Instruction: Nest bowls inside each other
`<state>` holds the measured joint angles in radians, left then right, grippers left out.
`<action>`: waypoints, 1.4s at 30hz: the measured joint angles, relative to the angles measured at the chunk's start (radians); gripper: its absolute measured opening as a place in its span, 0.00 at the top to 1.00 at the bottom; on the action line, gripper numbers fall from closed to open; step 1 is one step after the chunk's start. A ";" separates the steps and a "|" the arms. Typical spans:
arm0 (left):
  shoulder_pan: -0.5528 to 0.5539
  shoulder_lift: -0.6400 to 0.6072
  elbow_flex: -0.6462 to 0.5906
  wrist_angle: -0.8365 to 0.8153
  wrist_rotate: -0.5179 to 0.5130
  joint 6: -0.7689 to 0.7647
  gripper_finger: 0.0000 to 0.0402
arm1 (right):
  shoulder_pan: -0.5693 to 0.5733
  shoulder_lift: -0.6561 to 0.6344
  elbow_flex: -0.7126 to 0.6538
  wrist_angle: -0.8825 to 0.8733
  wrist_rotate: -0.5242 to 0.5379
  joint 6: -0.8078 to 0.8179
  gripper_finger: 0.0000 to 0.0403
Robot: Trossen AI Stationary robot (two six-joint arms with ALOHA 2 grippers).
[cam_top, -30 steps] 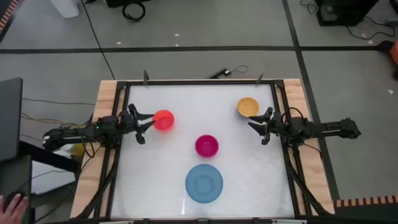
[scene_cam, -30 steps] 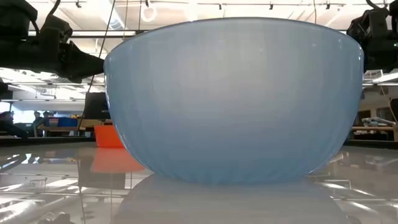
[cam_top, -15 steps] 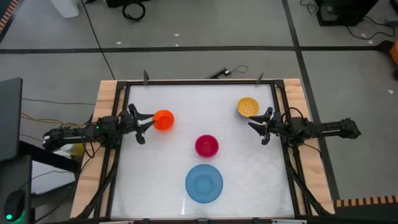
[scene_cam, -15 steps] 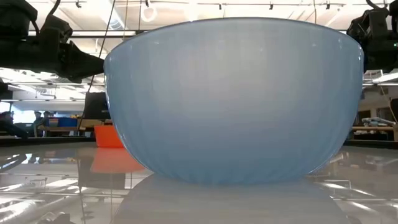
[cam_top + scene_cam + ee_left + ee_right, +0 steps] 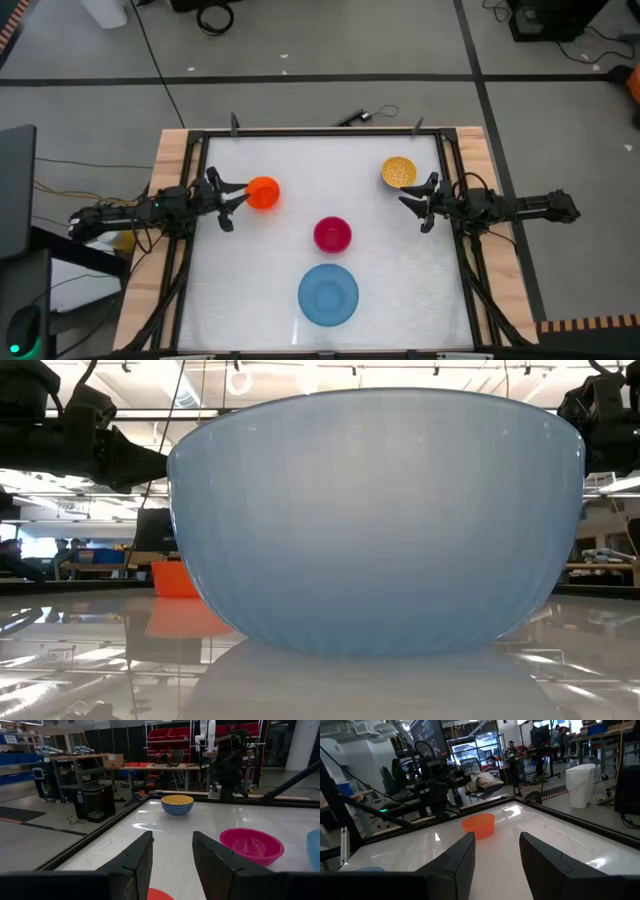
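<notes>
Four bowls stand apart, upright on their bases on the white table. The orange bowl [image 5: 263, 193] is at the far left, the yellow bowl [image 5: 398, 172] at the far right, the magenta bowl [image 5: 332, 235] in the middle and the large light blue bowl [image 5: 328, 294] near the front edge; it fills the low view [image 5: 375, 520]. My left gripper [image 5: 228, 198] hovers open at the left edge, just beside the orange bowl. My right gripper [image 5: 420, 202] hovers open at the right edge, just near of the yellow bowl. Both hold nothing.
A black frame [image 5: 320, 132] runs around the table top. Bare table lies between the bowls. The left wrist view shows the yellow bowl [image 5: 177, 804] and magenta bowl [image 5: 248, 845] ahead; the right wrist view shows the orange bowl [image 5: 478, 825] ahead.
</notes>
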<state>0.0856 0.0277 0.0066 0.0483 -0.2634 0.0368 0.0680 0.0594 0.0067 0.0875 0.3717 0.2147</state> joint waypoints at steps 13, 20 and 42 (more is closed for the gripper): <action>0.000 0.000 0.000 0.000 0.000 0.000 0.65 | 0.000 0.000 0.000 0.000 0.000 0.000 0.60; 0.000 0.000 0.000 0.000 0.000 0.000 0.65 | 0.000 0.000 0.000 0.004 0.001 -0.015 0.60; 0.002 0.051 0.000 0.090 0.015 -0.119 0.65 | -0.092 0.245 0.000 0.221 -0.020 0.209 0.60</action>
<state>0.0879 0.0786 0.0067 0.1382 -0.2481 -0.0821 -0.0240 0.3042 0.0067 0.3087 0.3514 0.4240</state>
